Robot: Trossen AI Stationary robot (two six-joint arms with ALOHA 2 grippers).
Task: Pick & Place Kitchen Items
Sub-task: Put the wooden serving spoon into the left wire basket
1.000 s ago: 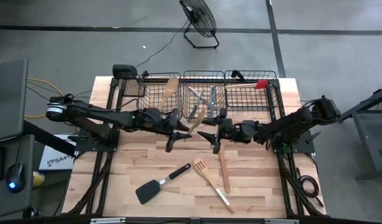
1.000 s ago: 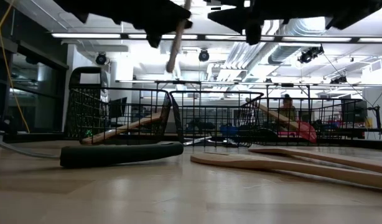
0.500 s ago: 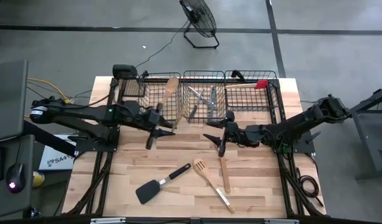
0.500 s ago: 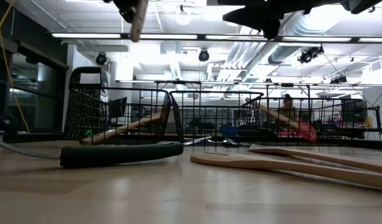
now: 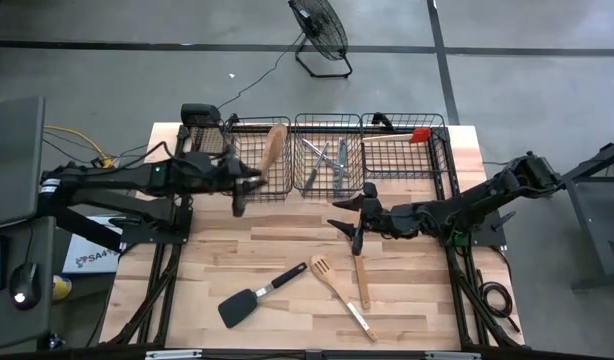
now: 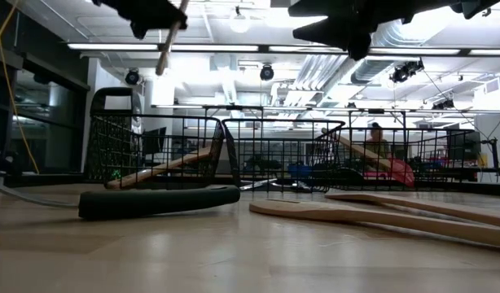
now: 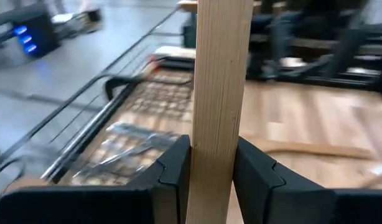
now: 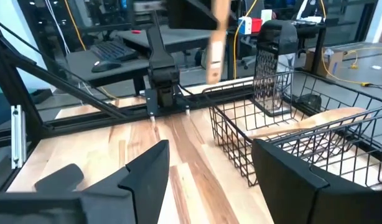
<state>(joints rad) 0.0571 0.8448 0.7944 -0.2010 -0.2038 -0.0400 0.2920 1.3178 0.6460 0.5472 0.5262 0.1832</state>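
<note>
My left gripper (image 5: 239, 198) (image 5: 212, 165) is shut on a pale wooden utensil (image 5: 272, 150), high above the table at the near edge of the left wire basket. In the low view the utensil's handle end (image 6: 164, 53) sticks down below the gripper (image 6: 152, 12). My right gripper (image 5: 349, 222) is open and empty above the table's middle. A black turner (image 5: 252, 297), a wooden slotted turner (image 5: 332, 280) and a wooden spatula (image 5: 359, 275) lie flat on the table. Another wooden spoon (image 6: 164, 167) leans inside the left basket. My left gripper pinches the utensil's flat wooden handle (image 7: 219, 124) between its two fingers (image 7: 172, 171), across the handle. The utensil is lifted clear and stands steeply. Its head is above the fingers and its free handle end (image 6: 162, 65) hangs a little below them.
Three black wire baskets stand in a row at the far edge. The middle one (image 5: 327, 125) holds silver cutlery (image 5: 322, 160); the right one (image 5: 442, 150) holds a red-headed spatula (image 5: 407, 135). Bare table lies at the near right.
My left gripper has carried the wooden utensil from the table's middle toward the left edge and a little toward the far edge, ending by the left basket. It stays shut on the handle. My right gripper has stayed open and has drawn slightly away from it.
</note>
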